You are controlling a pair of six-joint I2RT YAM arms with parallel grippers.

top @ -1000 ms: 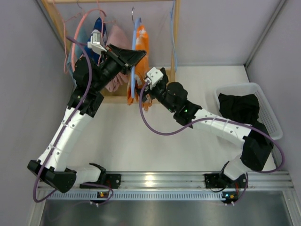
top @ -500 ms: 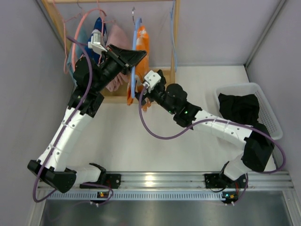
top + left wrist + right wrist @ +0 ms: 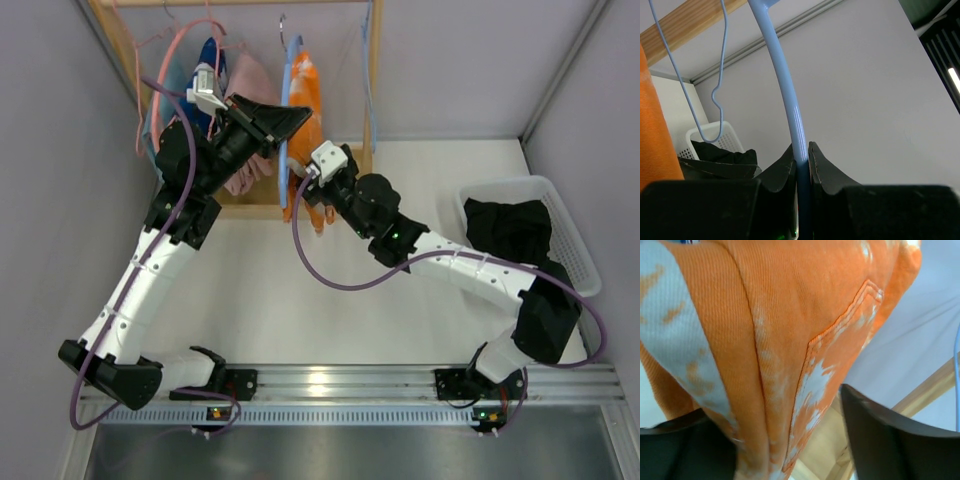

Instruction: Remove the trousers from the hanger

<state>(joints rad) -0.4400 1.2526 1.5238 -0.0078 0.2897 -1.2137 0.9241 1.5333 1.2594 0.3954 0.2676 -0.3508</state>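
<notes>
The orange trousers (image 3: 305, 95) with white pattern hang over a light blue hanger (image 3: 285, 150) on the wooden rack. My left gripper (image 3: 285, 120) is shut on the hanger's rod (image 3: 790, 100), which runs up between the closed jaws (image 3: 801, 152). My right gripper (image 3: 303, 192) is at the trousers' lower end. In the right wrist view the orange cloth (image 3: 790, 315) fills the gap of the open gripper (image 3: 785, 430). The left finger (image 3: 685, 445) touches the cloth and the right finger (image 3: 880, 440) stands apart. Black trousers (image 3: 515, 230) lie in the basket.
The wooden rack (image 3: 120, 40) holds pink (image 3: 250, 80) and blue garments and an empty wire hanger (image 3: 715, 90). A white basket (image 3: 580, 250) stands by the right wall. Grey walls close in on the left, back and right.
My right wrist has shifted left and then back by the trousers' lower end, and the cloth's bottom now hangs a little further right. The left arm has not moved.
</notes>
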